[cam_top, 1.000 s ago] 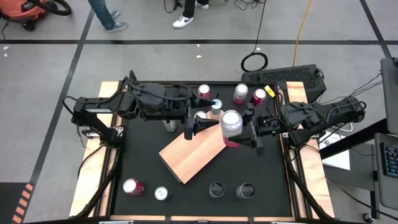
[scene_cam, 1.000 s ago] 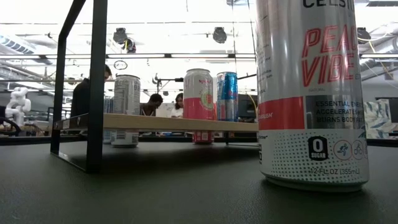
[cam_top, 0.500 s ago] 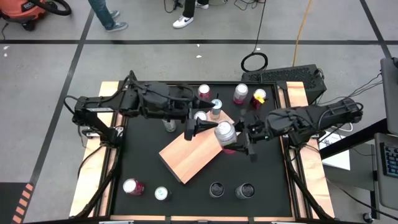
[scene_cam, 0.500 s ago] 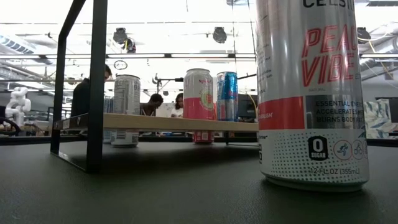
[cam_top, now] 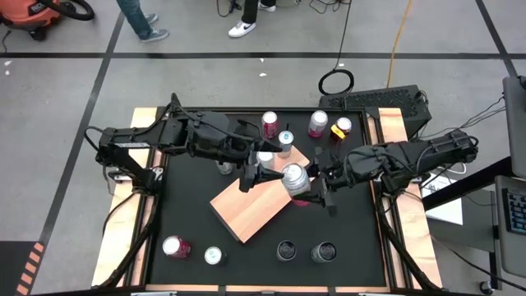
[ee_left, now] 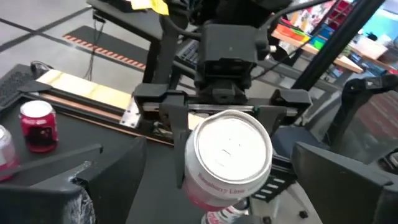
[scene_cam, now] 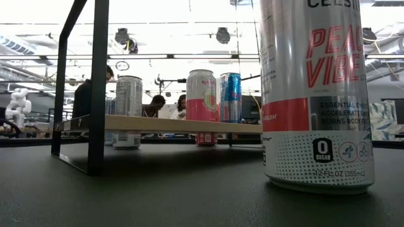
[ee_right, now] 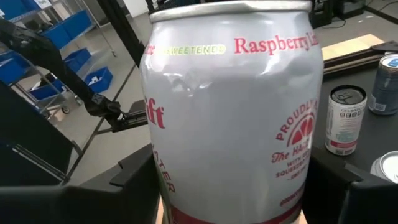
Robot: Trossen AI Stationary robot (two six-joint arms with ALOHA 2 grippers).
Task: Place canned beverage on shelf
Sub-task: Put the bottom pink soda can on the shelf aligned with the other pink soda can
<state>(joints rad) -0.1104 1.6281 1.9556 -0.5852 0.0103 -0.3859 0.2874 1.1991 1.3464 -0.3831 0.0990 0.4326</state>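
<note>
The shelf [cam_top: 249,207] is a light-brown board lying slantwise in the middle of the black table; in the low view its edge [scene_cam: 177,124] shows raised on a black frame. My right gripper [cam_top: 299,182] reaches in from the right and is shut on a silver-and-pink raspberry can [cam_top: 294,176] over the shelf's right end. My left gripper [cam_top: 249,177] stands open just left of that can, facing it and touching nothing. Two more cans [cam_top: 265,156] [cam_top: 285,141] stand at the shelf's far corner. My right gripper pinches the can's side wall [ee_left: 193,163] between its two fingers [ee_left: 175,127], one on each side, well below the rim. The fingers come about level from the table's right. The can is lifted clear of the shelf and tilted, its top [ee_left: 231,147] leaning toward my left gripper.
Loose cans stand at the far edge [cam_top: 269,123] [cam_top: 318,123] [cam_top: 343,126] and along the near edge [cam_top: 175,247] [cam_top: 214,256] [cam_top: 286,250] [cam_top: 323,252]. One tall white-and-red can [scene_cam: 315,94] stands close before the low camera. People stand on the floor beyond the table.
My right gripper has carried the can down and toward the table's near-left, closer to the shelf and my left gripper, and has tipped a little downward. The can stays in its hold.
</note>
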